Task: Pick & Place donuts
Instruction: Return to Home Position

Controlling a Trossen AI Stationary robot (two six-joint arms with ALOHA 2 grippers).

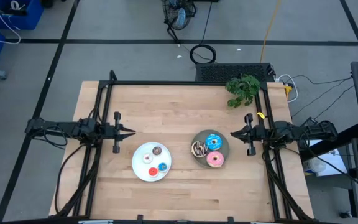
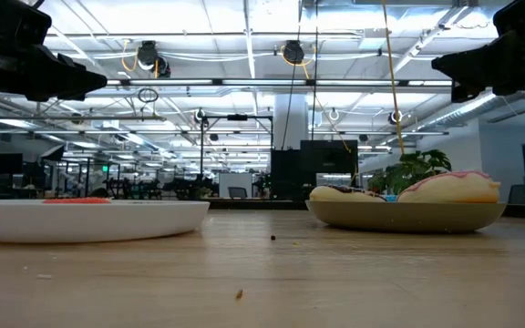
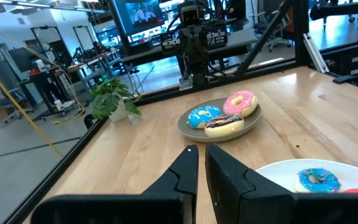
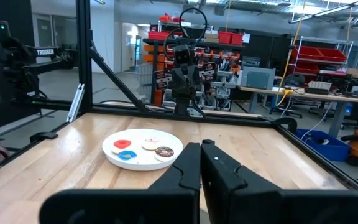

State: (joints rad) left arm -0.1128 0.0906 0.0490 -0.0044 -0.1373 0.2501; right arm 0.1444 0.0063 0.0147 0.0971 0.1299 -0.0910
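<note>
The white plate (image 1: 140, 170) carries the small donuts: brown (image 1: 157, 150), white (image 1: 146, 158), red (image 1: 153, 171) and blue (image 1: 163, 167). On the grey plate (image 1: 224, 148) lie the dark sprinkled chocolate donut (image 1: 199, 149), the blue sprinkled donut (image 1: 214, 141) and the pink donut (image 1: 215, 159). My left gripper (image 1: 129, 131) hovers shut at the table's left, above and left of the white plate. My right gripper (image 1: 234, 133) hovers shut just right of the grey plate. In the low view both arms are high above the plates.
A green plant (image 1: 243, 89) stands at the table's far right corner. Black frame rails (image 1: 185, 83) run along the far, left and right edges. Bare wood (image 1: 185, 199) lies between the plates and the near edge. The room beyond holds benches and equipment.
</note>
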